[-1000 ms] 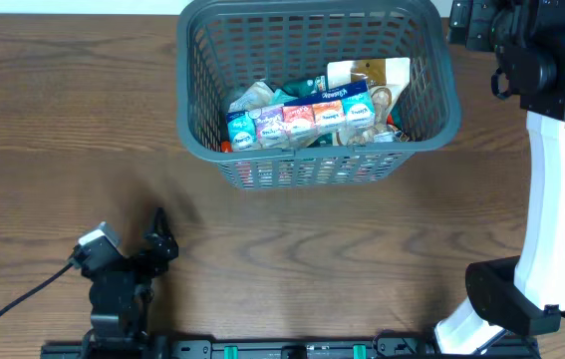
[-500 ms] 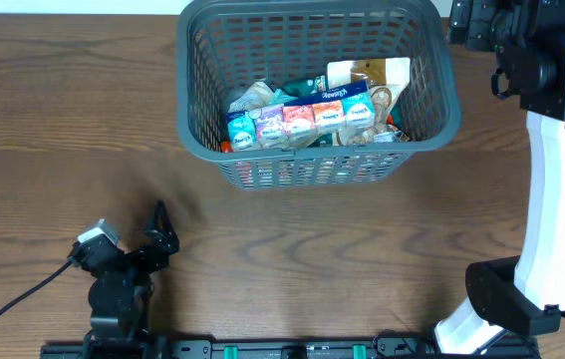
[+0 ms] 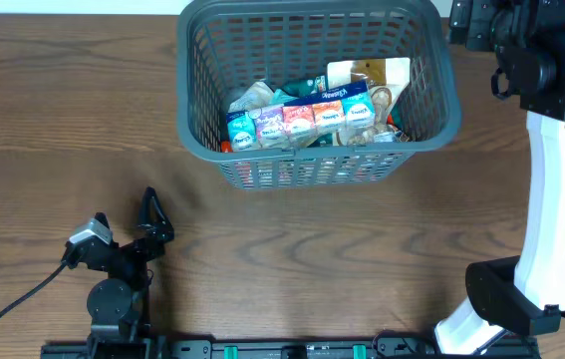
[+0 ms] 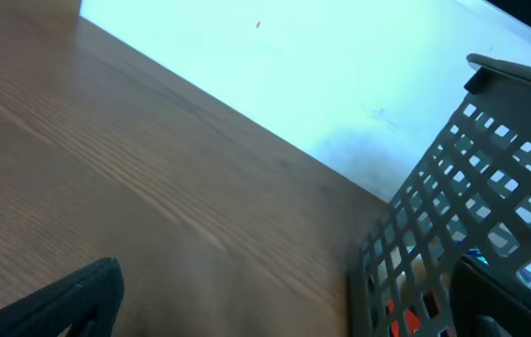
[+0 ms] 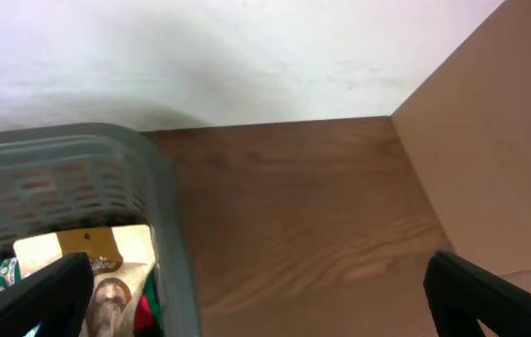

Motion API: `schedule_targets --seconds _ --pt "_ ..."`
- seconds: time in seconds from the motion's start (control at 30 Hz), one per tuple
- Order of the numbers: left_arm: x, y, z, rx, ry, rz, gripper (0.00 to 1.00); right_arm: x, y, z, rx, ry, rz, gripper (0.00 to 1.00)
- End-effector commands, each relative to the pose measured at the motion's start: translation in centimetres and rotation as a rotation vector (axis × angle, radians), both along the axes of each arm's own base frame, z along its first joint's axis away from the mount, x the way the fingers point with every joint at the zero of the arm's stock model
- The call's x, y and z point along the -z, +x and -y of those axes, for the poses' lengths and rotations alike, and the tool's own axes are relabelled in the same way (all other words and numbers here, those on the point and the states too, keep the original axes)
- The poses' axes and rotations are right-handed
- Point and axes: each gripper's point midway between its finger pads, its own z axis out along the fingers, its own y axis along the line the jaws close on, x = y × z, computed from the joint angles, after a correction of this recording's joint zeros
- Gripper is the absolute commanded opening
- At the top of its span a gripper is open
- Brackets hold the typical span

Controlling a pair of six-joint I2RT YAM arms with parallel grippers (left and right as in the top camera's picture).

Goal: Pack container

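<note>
The dark grey lattice container (image 3: 192, 110) stands at the back middle of the wooden table and holds several snack packs (image 3: 302, 115). Its wall also shows at the right of the left wrist view (image 4: 471, 187) and its rim at the left of the right wrist view (image 5: 153, 187). My left gripper (image 3: 126, 213) is open and empty near the front left edge, well apart from the container; its fingertips frame bare table (image 4: 274, 309). My right gripper (image 5: 256, 300) is open and empty above the table just right of the container; in the overhead view it is hidden by the arm.
The right arm's white base and column (image 3: 551, 219) stand at the right side of the table. A white wall (image 5: 199, 56) runs behind the table. A light wooden panel (image 5: 499, 140) stands at the far right. A cable (image 3: 13, 299) trails from the left arm.
My left gripper has risen a little and its fingers have swung to point more toward the back. The right arm and the container have not moved.
</note>
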Motion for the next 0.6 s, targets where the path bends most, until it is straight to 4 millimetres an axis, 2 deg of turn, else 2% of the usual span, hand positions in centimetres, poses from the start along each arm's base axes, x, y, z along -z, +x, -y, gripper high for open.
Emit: schedule_targets --seconds 0.0,0.2,0.57 --pt "1.59 -0.04 -0.51 -0.026 0.023 -0.038 0.99 -1.04 -0.69 0.6 0.016 -0.01 0.026 0.99" --pt "1.64 -0.03 -0.43 -0.008 0.14 -0.063 0.99 -1.04 -0.69 0.6 0.016 -0.01 0.026 0.99" --pt "1.68 -0.04 -0.44 0.046 0.608 -0.158 0.99 -1.04 -0.69 0.6 0.016 -0.01 0.026 0.99"
